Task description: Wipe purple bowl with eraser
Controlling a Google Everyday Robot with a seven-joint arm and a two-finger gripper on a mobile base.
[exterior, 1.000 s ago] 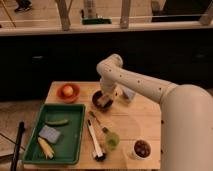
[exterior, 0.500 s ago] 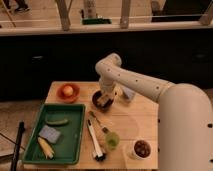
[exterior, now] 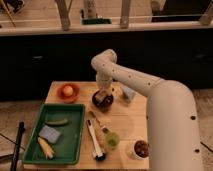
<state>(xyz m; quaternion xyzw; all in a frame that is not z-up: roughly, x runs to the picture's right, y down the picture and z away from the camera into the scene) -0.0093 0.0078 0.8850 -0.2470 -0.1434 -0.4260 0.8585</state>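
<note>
I see the bowl [exterior: 102, 101], dark purple, glossy, upright, just right of the orange bowl [exterior: 67, 92]. The gripper [exterior: 103, 94] is over its rim, with the tan eraser [exterior: 102, 95] inside.

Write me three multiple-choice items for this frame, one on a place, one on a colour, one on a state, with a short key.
1. Where is the hand?
A. Over the green tray
B. Right above the purple bowl
C. Beside the white cup

2. What colour is the bowl holding the round fruit at the table's far left?
A. Orange
B. Blue
C. White

3. How does the long brush lie?
A. Upright in a cup
B. Inside the tray
C. Flat on the table, right of the tray

Key:
1 B, the arm reaches down and its hand sits over the purple bowl's opening.
2 A, the orange bowl stands left of the purple one.
3 C, it lies flat between the green tray and the small green cup.
</note>
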